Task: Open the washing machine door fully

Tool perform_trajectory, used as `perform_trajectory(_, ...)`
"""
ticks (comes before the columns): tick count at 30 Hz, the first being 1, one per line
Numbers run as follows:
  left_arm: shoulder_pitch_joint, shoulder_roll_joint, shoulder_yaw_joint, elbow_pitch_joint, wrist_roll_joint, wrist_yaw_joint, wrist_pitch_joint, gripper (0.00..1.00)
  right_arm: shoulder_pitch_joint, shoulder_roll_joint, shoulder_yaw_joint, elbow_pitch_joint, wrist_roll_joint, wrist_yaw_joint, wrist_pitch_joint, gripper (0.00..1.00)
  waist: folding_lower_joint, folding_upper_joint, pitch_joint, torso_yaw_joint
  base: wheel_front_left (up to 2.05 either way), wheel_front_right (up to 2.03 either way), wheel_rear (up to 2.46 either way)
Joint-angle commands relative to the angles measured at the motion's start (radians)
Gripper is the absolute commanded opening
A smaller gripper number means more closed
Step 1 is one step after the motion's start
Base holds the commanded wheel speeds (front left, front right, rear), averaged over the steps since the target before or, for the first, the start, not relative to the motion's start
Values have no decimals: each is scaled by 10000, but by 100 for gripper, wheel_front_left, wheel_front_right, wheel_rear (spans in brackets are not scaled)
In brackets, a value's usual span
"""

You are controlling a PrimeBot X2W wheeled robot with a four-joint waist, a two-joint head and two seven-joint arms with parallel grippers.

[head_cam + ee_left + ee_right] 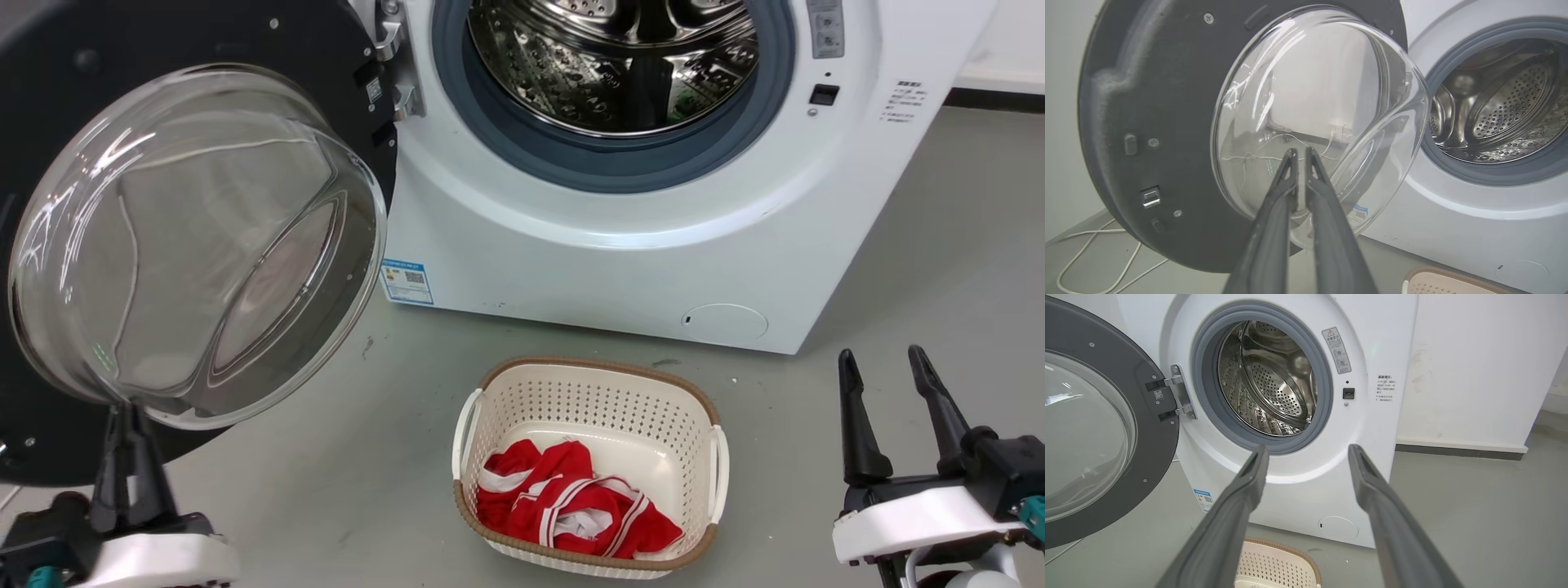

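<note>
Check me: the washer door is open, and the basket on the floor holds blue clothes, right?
Not blue: the clothes in the basket are red with white trim, as the head view shows. The door is open, as you said.

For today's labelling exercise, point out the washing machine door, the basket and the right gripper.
washing machine door [196, 245], head view, glass bowl.
basket [596, 400], head view, far wall.
right gripper [880, 355], head view, between fingertips.

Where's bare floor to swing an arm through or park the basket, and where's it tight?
Bare floor runs right of the washing machine to the wall, and between the basket and the right gripper. Another strip lies between the washing machine door and basket. Tight at left: the left gripper sits close before that door.
</note>
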Motion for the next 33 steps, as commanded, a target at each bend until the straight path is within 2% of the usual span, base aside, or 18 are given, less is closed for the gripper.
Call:
perform_trajectory(1, 74, -14, -128, -54, 99, -21, -24, 52, 64, 10, 4, 7, 26, -5, -59, 100, 0, 0, -89, -104, 0, 0, 0)
perform_trajectory(2, 102, -32, -265, -83, 132, -36, -24, 95, 83, 8, 10, 8, 20, -7, -66, 100, 0, 0, -131, -150, 0, 0, 0)
perform_trajectory(3, 112, -46, -385, -100, 187, -49, -24, 100, 117, 8, 28, 13, 13, -7, -70, 100, 0, 0, -165, -194, 0, 0, 0)
perform_trajectory(17, -961, -120, -2189, 144, 595, -228, -25, 100, 156, 10, -13, -118, -136, -7, 45, 100, 0, 0, -351, -1162, 0, 0, 0)
perform_trajectory(24, -1133, -136, -2460, 322, 510, -95, -25, 100, 269, 10, 35, -305, -227, -7, 99, 100, 0, 0, -372, -1627, 0, 0, 0)
perform_trajectory(33, -853, -150, -2549, 400, 571, 32, -25, 100, 386, 10, 123, -200, -60, -7, 127, 100, 0, 0, -354, -1737, 0, 0, 0)
